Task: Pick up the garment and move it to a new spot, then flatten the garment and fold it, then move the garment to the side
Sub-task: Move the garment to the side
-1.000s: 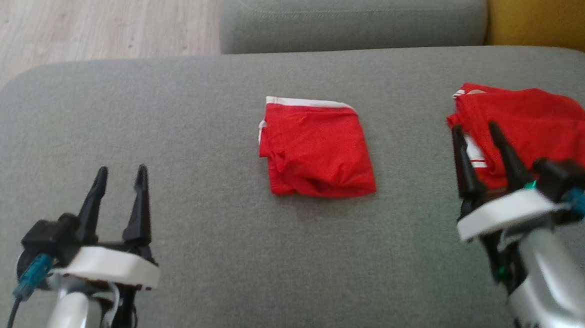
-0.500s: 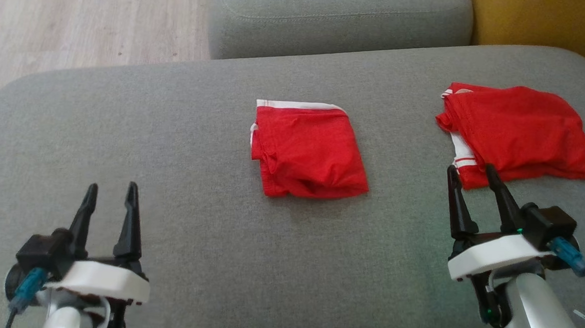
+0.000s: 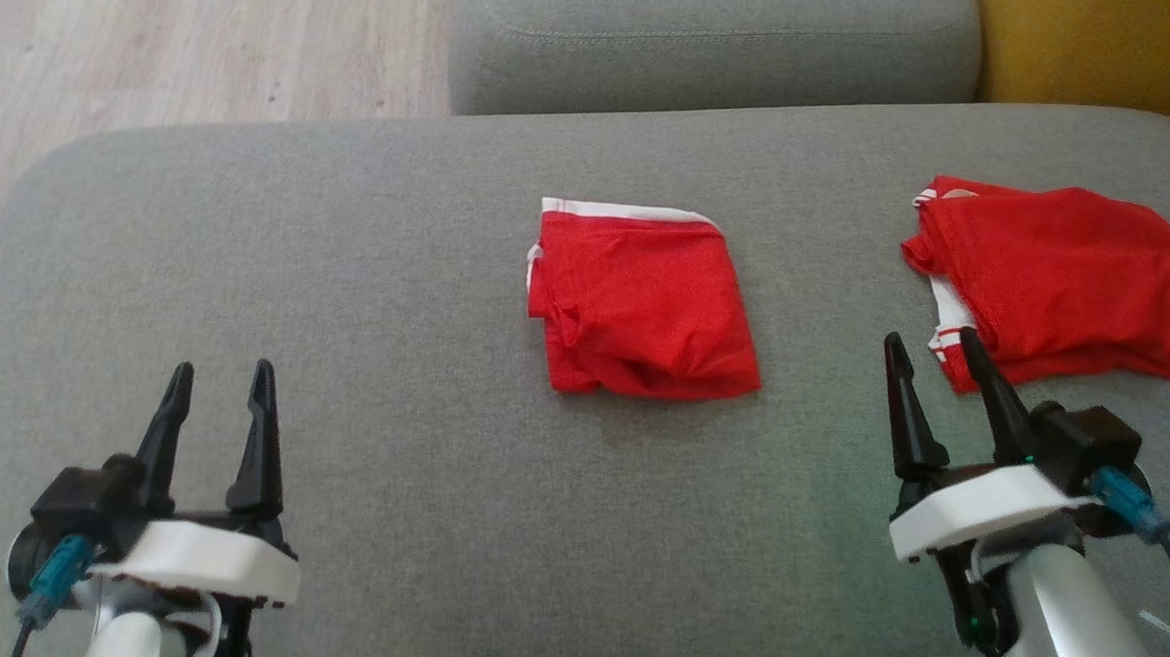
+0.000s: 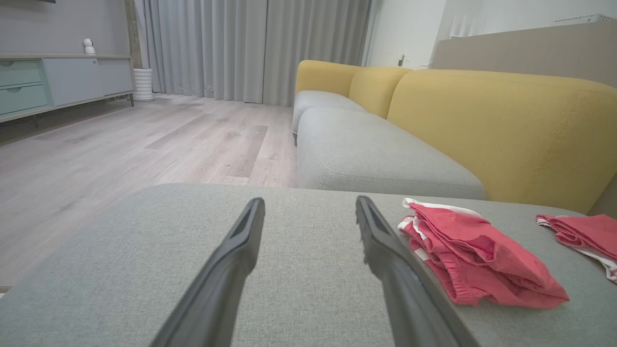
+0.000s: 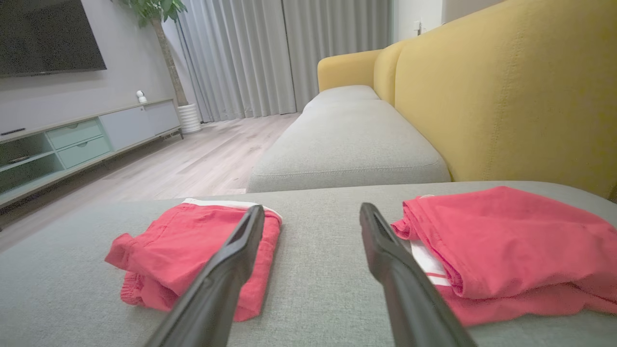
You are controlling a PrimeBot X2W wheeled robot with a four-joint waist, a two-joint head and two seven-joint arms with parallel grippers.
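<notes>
One garment mid cushion, 2nd garment far right; left gripper, right gripper fingers wide, empty, left fully open.

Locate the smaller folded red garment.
In the head view the smaller red garment lies at the middle of the grey seat cushion, left of the larger red garment.

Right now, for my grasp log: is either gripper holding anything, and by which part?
Nothing is held: left gripper and right gripper stand open. The middle red garment and the right red garment lie on the sofa cushion.
</notes>
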